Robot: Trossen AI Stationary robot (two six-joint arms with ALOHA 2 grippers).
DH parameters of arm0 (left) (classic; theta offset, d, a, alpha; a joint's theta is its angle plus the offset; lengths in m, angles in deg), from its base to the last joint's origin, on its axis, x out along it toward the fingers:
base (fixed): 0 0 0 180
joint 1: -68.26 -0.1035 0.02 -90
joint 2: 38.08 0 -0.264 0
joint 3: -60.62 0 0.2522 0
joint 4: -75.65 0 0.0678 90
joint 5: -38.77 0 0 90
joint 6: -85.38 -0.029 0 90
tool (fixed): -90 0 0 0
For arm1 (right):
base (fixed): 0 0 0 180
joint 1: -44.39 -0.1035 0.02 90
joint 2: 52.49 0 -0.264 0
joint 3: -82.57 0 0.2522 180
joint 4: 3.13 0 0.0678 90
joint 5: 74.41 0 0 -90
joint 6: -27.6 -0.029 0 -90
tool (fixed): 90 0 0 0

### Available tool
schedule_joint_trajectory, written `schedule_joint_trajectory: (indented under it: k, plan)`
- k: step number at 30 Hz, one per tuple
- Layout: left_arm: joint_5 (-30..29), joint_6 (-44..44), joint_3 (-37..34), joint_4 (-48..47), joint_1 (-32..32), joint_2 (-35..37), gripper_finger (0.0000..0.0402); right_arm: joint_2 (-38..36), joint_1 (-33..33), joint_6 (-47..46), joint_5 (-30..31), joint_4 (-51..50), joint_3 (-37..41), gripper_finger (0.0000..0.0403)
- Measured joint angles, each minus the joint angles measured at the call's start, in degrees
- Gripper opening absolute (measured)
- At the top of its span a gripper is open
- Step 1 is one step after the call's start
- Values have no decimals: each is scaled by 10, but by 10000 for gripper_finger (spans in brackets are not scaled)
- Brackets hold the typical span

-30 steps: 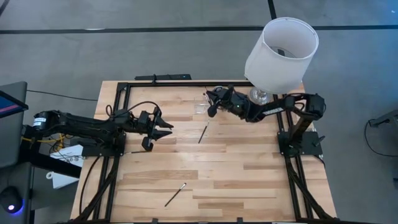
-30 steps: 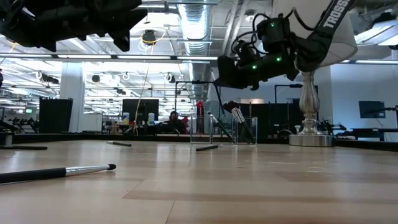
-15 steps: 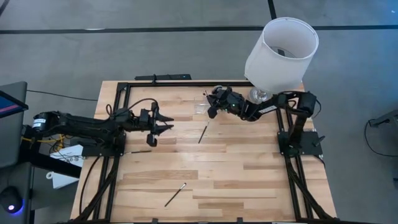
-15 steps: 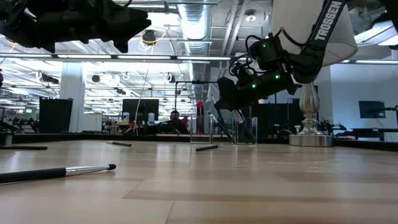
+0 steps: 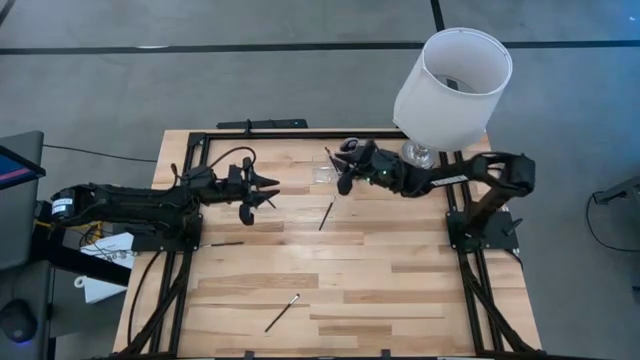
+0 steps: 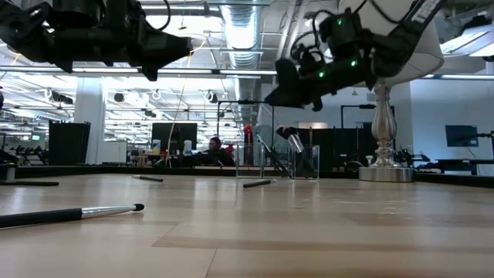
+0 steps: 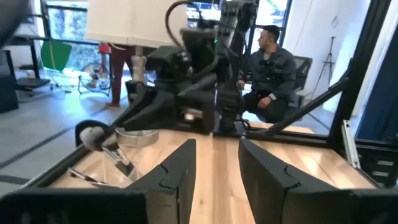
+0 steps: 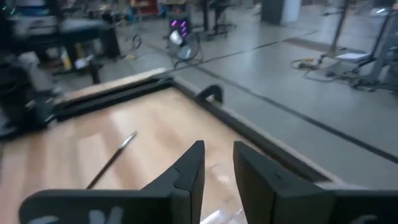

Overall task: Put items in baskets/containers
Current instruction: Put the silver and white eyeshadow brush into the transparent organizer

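Wood-plank table [image 5: 360,270], black metal frame [image 5: 270,132] round edges.
Lamp: big white shade [image 5: 452,85], silver base [image 6: 384,173] on tbl's far right corner, beside right arm's mount.
Seated person [image 7: 268,65], dark jacket, bkgd beyond far tbl edge.
Grey floor w/ dark seam lines [image 5: 200,47].
Monitor edge [image 5: 18,165], off tbl behind left arm's base.
White paper [image 5: 105,285] on floor, same side.

Right tool [image 5: 343,172] hovering above clear organizer [image 5: 322,174], left tool [image 5: 268,190] shifted toward table's far edge
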Motion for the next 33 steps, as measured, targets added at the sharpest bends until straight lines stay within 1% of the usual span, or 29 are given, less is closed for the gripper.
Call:
schedule_joint_trajectory:
  k: [2,5,10,13,17,23,25,29,33]
  plan:
    - [0,2,0,-2,4,0,117,-16,-21,-3,8,-36,0,77]
    - [0,1,0,-4,9,0,117,-33,-53,-28,43,-98,0,77]
    - [0,-14,0,-11,10,0,117,-20,-98,-73,114,-195,-30,77]
    - [-7,-19,0,-24,9,0,117,11,-119,-110,146,-241,-63,77]
    - [-13,-19,0,-26,9,0,117,74,-144,-160,150,-272,-113,77]
    - [-15,-19,1,-40,10,0,117,174,-172,-218,153,-406,-208,77]
    - [-19,-19,1,-44,10,0,117,199,-178,-244,169,-453,-235,77]
    - [-22,-19,1,-44,10,0,117,227,-188,-277,191,-500,-270,77]
    - [-22,-19,1,-45,10,0,117,236,-187,-293,199,-512,-274,77]
